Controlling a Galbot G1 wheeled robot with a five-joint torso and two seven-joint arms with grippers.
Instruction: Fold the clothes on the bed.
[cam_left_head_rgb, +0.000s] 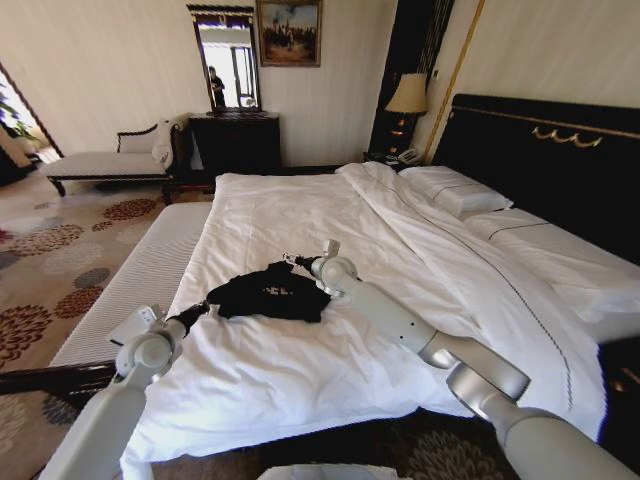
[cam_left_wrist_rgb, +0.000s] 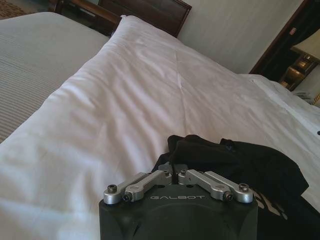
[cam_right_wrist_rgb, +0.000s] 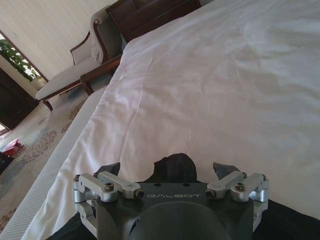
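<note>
The black T-shirt (cam_left_head_rgb: 268, 291) lies bunched on the white duvet near the foot of the bed (cam_left_head_rgb: 400, 240). The left pincer (cam_left_head_rgb: 203, 311) is clamped on the shirt's left edge, its fingers (cam_left_wrist_rgb: 167, 174) drawn together on the fabric. The right pincer (cam_left_head_rgb: 292, 260) sits at the shirt's far right edge with fingers (cam_right_wrist_rgb: 222, 171) spread apart around a raised fold.

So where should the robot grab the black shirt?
Probably by its outer edges, one at each end. The shirt lies bunched on the bed, so an end gives loose fabric to pinch. The left gripper is shut on one end; the right gripper is open at the other.
</note>
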